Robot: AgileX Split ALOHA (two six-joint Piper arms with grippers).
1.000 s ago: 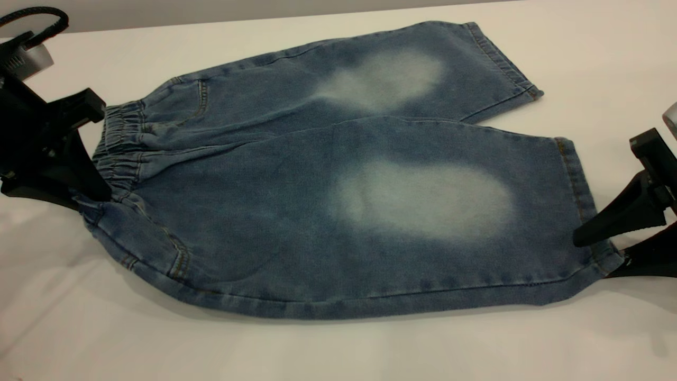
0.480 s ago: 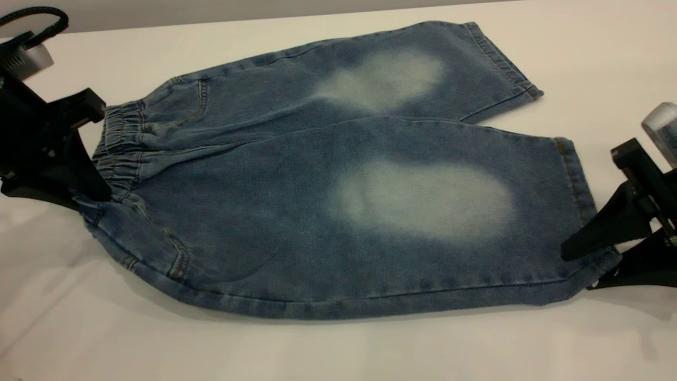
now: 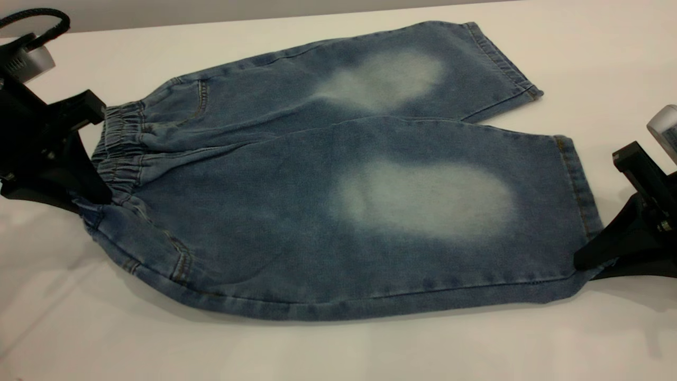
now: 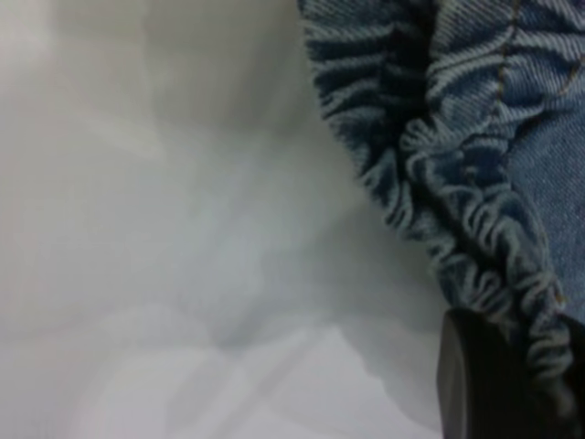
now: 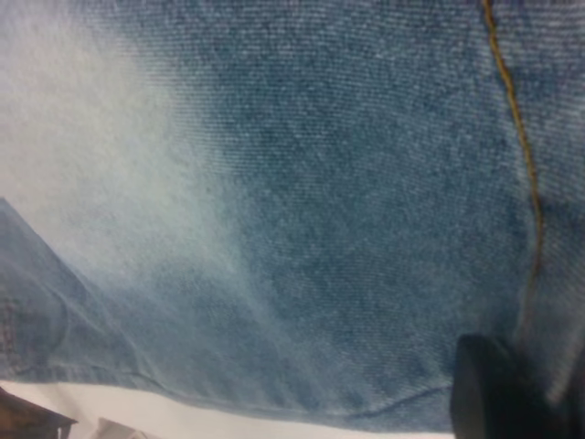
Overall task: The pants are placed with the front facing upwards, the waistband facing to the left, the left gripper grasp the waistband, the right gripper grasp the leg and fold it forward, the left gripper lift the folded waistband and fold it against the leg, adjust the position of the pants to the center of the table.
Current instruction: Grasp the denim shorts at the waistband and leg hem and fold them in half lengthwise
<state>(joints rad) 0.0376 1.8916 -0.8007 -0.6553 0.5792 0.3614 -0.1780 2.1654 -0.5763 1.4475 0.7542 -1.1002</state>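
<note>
- The table point(image 3: 338, 349) carries the pants point(image 3: 328, 174), spread flat and front up across most of it.
- The leg point(image 3: 439, 211) nearer the camera ends at the right gripper point(image 3: 595, 264), whose jaws pinch its hem corner.
- The waistband point(image 3: 119, 153) sits at the pants' left end, held in the left gripper point(image 3: 98, 196).
- Both grasps look set; next, lifting that edge and folding it over the far leg.

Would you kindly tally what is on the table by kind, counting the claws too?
Pants: 1
Claws: 2, the left claw at the waistband, the right claw at the near leg's hem
Table: 1
Total: 4
</note>
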